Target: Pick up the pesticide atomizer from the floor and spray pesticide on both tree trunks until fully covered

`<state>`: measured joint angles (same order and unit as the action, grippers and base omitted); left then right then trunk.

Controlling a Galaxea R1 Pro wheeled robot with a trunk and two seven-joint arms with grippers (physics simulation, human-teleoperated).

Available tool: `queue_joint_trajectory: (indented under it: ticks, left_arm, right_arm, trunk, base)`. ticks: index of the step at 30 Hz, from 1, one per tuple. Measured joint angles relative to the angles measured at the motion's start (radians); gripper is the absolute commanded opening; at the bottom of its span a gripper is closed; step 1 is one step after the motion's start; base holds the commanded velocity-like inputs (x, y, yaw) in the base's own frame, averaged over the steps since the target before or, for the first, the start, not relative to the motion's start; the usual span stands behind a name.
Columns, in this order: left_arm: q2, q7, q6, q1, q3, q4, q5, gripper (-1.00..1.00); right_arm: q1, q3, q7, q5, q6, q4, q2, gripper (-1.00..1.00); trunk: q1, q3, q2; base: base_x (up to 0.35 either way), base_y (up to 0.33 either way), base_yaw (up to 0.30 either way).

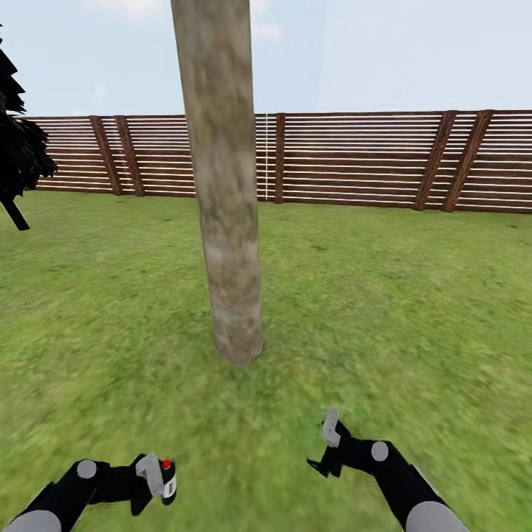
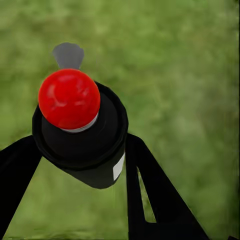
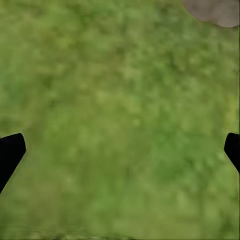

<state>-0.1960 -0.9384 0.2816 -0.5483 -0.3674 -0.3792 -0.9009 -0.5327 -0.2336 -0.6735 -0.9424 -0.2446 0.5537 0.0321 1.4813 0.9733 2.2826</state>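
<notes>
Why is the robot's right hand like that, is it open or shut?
Open. The right end effector has fingertips wide apart, with only grass between.

Tree trunk (image 1: pixel 224 185) stands centre on the lawn (image 1: pixel 384 310), ahead of both arms. Fence (image 1: pixel 355 159) runs left to right across the far side, behind the trunk. Dark tree (image 1: pixel 18 148) at far left. Left gripper (image 1: pixel 159 476) near left, pesticide atomizer (image 1: pixel 168 479) between its fingers; right gripper (image 1: pixel 329 443) near right, over grass.

Bright, flat daylight; soft, blurry renders
</notes>
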Motion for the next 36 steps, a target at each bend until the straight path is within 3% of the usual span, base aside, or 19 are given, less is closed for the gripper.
queue_joint_trajectory:
  ticks: [2, 4, 7, 9, 18, 19, 28, 29, 36]
  left_arm:
    - [0.007, -0.066, -0.037, -0.001, 0.008, -0.048, -0.034, -1.0]
    - [0.013, -0.091, -0.053, -0.002, 0.021, -0.077, -0.055, -1.0]
    - [0.033, -0.089, -0.045, 0.008, 0.04, -0.083, -0.053, -1.0]
    - [0.044, -0.079, -0.036, 0.02, 0.046, -0.071, -0.048, -1.0]
    - [0.095, -0.129, -0.063, 0.032, 0.09, -0.094, -0.092, -1.0]
    - [0.101, -0.135, -0.063, 0.032, 0.096, -0.094, -0.092, -1.0]
    - [0.152, -0.136, -0.066, 0.031, 0.146, -0.097, -0.088, -1.0]
    - [0.166, -0.136, -0.065, 0.031, 0.184, -0.097, -0.089, -1.0]
    - [0.205, -0.108, -0.064, 0.03, 0.186, -0.095, -0.096, -1.0]
  right_arm:
    - [-0.009, 0.026, -0.052, -0.017, 0.006, 0.002, 0.002, 1.0]
    - [-0.012, 0.051, -0.083, -0.022, 0.007, 0.003, 0.003, 1.0]
    - [-0.022, 0.074, -0.084, -0.024, 0.006, -0.008, 0.016, 1.0]
    - [-0.02, 0.071, -0.073, -0.023, 0.006, -0.019, 0.028, 1.0]
    - [-0.013, 0.067, -0.124, -0.025, 0.005, -0.07, 0.079, 1.0]
    - [-0.013, 0.067, -0.13, -0.025, 0.005, -0.071, 0.084, -1.0]
    - [-0.013, 0.101, -0.18, -0.023, 0.004, -0.066, 0.135, -1.0]
    - [-0.013, 0.179, -0.235, -0.024, 0.003, -0.065, 0.141, -1.0]
    - [-0.014, 0.188, -0.239, -0.024, 0.004, -0.063, 0.141, -1.0]
  trunk:
    - [0.0, 0.0, 0.0]
    - [0.0, 0.0, 0.0]
    - [0.0, 0.0, 0.0]
    - [0.0, 0.0, 0.0]
    - [0.0, 0.0, 0.0]
    - [0.0, 0.0, 0.0]
    - [0.0, 0.0, 0.0]
    - [0.0, 0.0, 0.0]
    - [0.0, 0.0, 0.0]
  base:
    - [0.0, 0.0, 0.0]
    - [0.0, 0.0, 0.0]
    - [0.0, 0.0, 0.0]
    - [0.0, 0.0, 0.0]
    - [0.0, 0.0, 0.0]
    - [0.0, 0.0, 0.0]
    - [0.0, 0.0, 0.0]
    - [0.0, 0.0, 0.0]
    - [0.0, 0.0, 0.0]
